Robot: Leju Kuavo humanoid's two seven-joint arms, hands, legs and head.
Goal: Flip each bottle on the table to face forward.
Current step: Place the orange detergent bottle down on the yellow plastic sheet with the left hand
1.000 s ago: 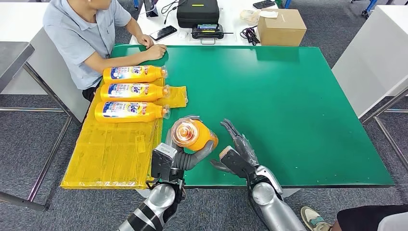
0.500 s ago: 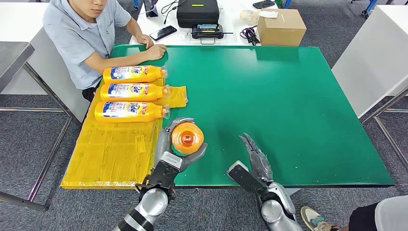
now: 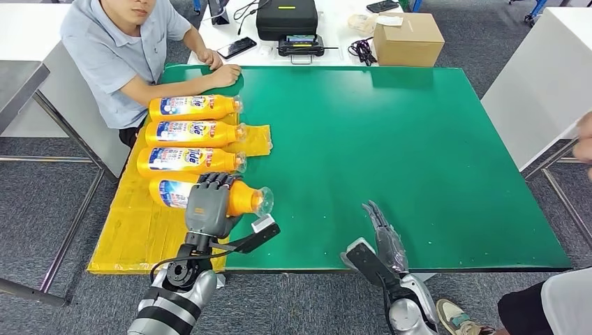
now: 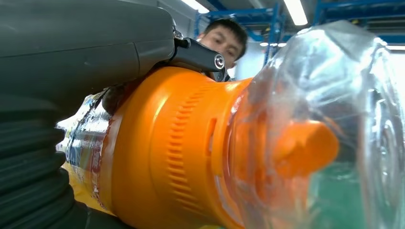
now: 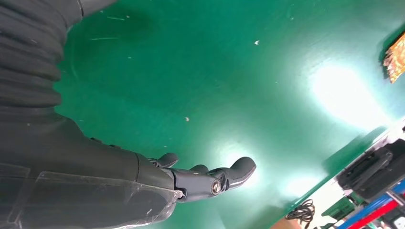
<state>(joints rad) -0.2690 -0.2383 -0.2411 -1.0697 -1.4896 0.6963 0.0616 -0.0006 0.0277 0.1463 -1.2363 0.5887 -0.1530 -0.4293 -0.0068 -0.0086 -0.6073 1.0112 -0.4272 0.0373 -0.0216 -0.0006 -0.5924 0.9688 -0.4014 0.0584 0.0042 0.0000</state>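
Note:
Three orange bottles (image 3: 192,132) lie in a row on the yellow mat (image 3: 157,223), labels up, caps toward the green table. A fourth orange bottle (image 3: 241,199) is held below them in the air over the mat, label up, and my left hand (image 3: 207,204) grips it from above. The left wrist view shows that bottle's orange shoulder (image 4: 176,152) and clear cap (image 4: 329,129) close up, with my hand (image 4: 81,52) wrapped over it. My right hand (image 3: 382,237) hangs over the table's near edge, fingers straight and apart, holding nothing; in the right wrist view it (image 5: 200,179) hovers over bare green surface.
A person (image 3: 126,49) sits at the far left corner, forearm resting on the green table (image 3: 419,153). Behind it a white table holds a black case (image 3: 286,17), a cardboard box (image 3: 408,38) and a phone (image 3: 237,47). A person's hand (image 3: 585,143) shows at the right edge.
My left hand turned the bottle from cap-toward-me to lying flat and carried it left over the yellow mat below the third bottle. My right hand stayed low at the near edge.

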